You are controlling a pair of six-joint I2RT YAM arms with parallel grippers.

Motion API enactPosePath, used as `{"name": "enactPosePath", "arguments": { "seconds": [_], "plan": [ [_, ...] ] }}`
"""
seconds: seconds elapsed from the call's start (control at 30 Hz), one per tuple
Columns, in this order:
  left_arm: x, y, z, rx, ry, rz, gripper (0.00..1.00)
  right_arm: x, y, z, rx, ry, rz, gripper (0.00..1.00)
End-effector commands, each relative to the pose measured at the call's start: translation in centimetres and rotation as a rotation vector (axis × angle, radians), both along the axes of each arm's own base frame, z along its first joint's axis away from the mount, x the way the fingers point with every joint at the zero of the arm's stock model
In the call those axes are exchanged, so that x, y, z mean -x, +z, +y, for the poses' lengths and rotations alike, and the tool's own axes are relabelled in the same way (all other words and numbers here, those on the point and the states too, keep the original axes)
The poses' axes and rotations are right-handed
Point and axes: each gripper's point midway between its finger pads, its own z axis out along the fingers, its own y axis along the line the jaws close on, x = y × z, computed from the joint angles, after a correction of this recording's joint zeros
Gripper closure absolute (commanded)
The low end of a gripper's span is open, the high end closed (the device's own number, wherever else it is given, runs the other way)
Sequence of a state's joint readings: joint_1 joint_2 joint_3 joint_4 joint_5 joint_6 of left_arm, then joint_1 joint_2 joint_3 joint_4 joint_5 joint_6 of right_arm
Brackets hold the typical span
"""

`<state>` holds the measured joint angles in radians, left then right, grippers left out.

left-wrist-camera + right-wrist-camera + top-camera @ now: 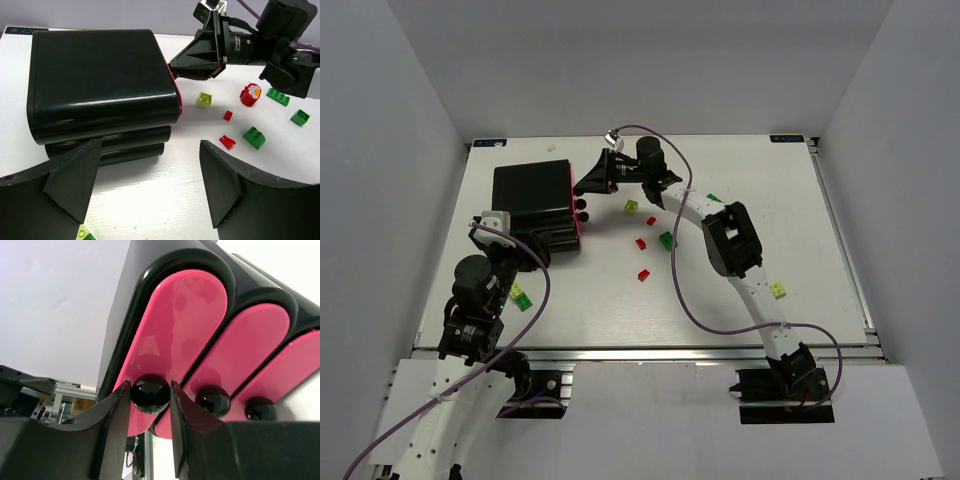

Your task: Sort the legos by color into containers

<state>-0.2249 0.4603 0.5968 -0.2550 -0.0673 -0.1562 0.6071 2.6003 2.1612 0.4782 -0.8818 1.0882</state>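
black glossy drawer box (530, 190) sits far-left on the white table (820, 250): three stacked tiers, pink drawer fronts (190, 325) facing right, one dark round knob on each. right gripper (149, 389) reaches in from the right and is narrowed onto the top knob (150, 396), one finger each side, pads look to be in contact with it. other two knobs (214, 401) sit just beside it, untouched. left gripper (150, 165) hangs just near of the box, jaws spread wide, holding nothing. legos are loose on the table: lime brick (632, 206), small red brick (651, 221), second red brick (641, 242) and green brick (666, 240) right of the box, third red brick (643, 273) nearer. far green brick (715, 198) lies beside the right arm, a lone lime brick (778, 289) well off to the right, and a lime/green pair (520, 297) near-left by the left arm. left wrist view also shows a red round piece with a flower print (250, 94) near the right gripper.
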Motion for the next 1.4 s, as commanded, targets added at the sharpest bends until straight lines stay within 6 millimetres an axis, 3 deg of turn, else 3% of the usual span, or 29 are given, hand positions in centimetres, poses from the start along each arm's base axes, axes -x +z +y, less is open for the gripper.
{"name": "enactPosePath", "arguments": {
  "seconds": [0.0, 0.23, 0.63, 0.7, 0.73, 0.77, 0.8, 0.83, 0.87, 0.93, 0.97, 1.0, 1.03, 1.1, 1.13, 1.17, 1.2, 1.23, 1.27, 1.3, 1.33, 1.37],
  "plan": [
    [0.2, 0.8, -0.1, 0.000, -0.005, -0.019, 0.11, -1.5, 2.2, -1.9, -0.041, -0.027, -0.058, 0.82],
    [0.2, 0.8, -0.1, 0.002, -0.005, -0.019, 0.11, -3.5, 2.7, -5.0, -0.042, -0.067, -0.056, 0.83],
    [0.1, 0.7, -0.2, -0.001, -0.010, -0.013, 0.10, -3.6, 1.7, -7.5, -0.024, -0.079, -0.036, 0.83],
    [0.1, 0.7, -0.1, -0.001, -0.005, -0.013, 0.10, -3.6, 1.9, -7.6, -0.027, -0.078, -0.049, 0.75],
    [0.0, 0.6, -0.1, -0.002, -0.004, -0.010, 0.10, -3.6, 2.2, -7.7, -0.031, -0.070, -0.057, 0.66],
    [0.0, 0.6, -0.1, 0.002, -0.004, -0.009, 0.10, -3.4, 2.1, -7.6, -0.028, -0.058, -0.058, 0.55],
    [0.0, 0.7, -0.1, 0.006, -0.002, -0.010, 0.10, -3.4, 2.1, -7.7, -0.026, -0.052, -0.059, 0.32],
    [-0.1, 0.5, -0.1, 0.010, -0.001, -0.003, 0.10, -3.2, 2.5, -7.6, -0.029, -0.033, -0.070, 0.19],
    [-0.2, 0.5, -0.2, 0.021, 0.001, 0.003, 0.10, -3.2, 2.6, -7.9, -0.028, -0.032, -0.073, 0.11],
    [-0.4, 0.2, -0.3, 0.050, 0.006, 0.026, 0.11, -3.0, 3.0, -8.3, -0.026, -0.025, -0.082, 0.11],
    [-0.4, 1.0, -0.4, 0.113, 0.021, 0.032, 0.11, -2.9, 2.6, -8.5, -0.015, -0.028, -0.070, 0.11],
    [-0.5, 0.4, -0.4, 0.138, 0.038, 0.075, 0.11, -2.9, 2.1, -8.9, 0.002, -0.034, -0.077, 0.11],
    [-0.5, 0.5, -0.4, 0.162, 0.050, 0.092, 0.13, -2.8, 2.9, -9.3, 0.008, -0.047, -0.093, 0.11],
    [-0.3, -0.1, 0.1, 0.289, 0.131, 0.184, 0.21, -2.4, 0.4, -10.7, 0.079, -0.075, -0.078, 0.11],
    [-0.2, -0.7, 0.4, 0.321, 0.169, 0.222, 0.35, -2.8, 1.3, -11.9, 0.106, -0.125, -0.112, 0.11],
    [0.6, -2.3, 0.9, 0.390, 0.247, 0.310, 0.42, -2.2, -0.4, -12.9, 0.162, -0.147, -0.105, 0.11],
    [0.7, -2.7, 1.0, 0.424, 0.279, 0.352, 0.50, -2.1, -1.1, -14.0, 0.211, -0.176, -0.134, 0.11],
    [1.1, -3.6, 1.0, 0.449, 0.308, 0.401, 0.59, -1.9, -0.1, -15.2, 0.280, -0.217, -0.268, 0.11],
    [2.0, -5.3, 1.2, 0.496, 0.368, 0.484, 0.70, -0.7, -1.7, -16.3, 0.338, -0.221, -0.285, 0.11],
    [2.3, -6.0, 1.1, 0.513, 0.391, 0.528, 0.71, -0.3, -1.7, -17.2, 0.373, -0.235, -0.326, 0.11],
    [2.8, -6.8, 1.2, 0.530, 0.425, 0.572, 0.72, 0.3, 0.5, -18.4, 0.394, -0.259, -0.446, 0.11],
    [3.5, -7.8, 1.0, 0.561, 0.459, 0.630, 0.69, 1.0, 1.0, -19.1, 0.408, -0.262, -0.482, 0.11]
  ]
}}
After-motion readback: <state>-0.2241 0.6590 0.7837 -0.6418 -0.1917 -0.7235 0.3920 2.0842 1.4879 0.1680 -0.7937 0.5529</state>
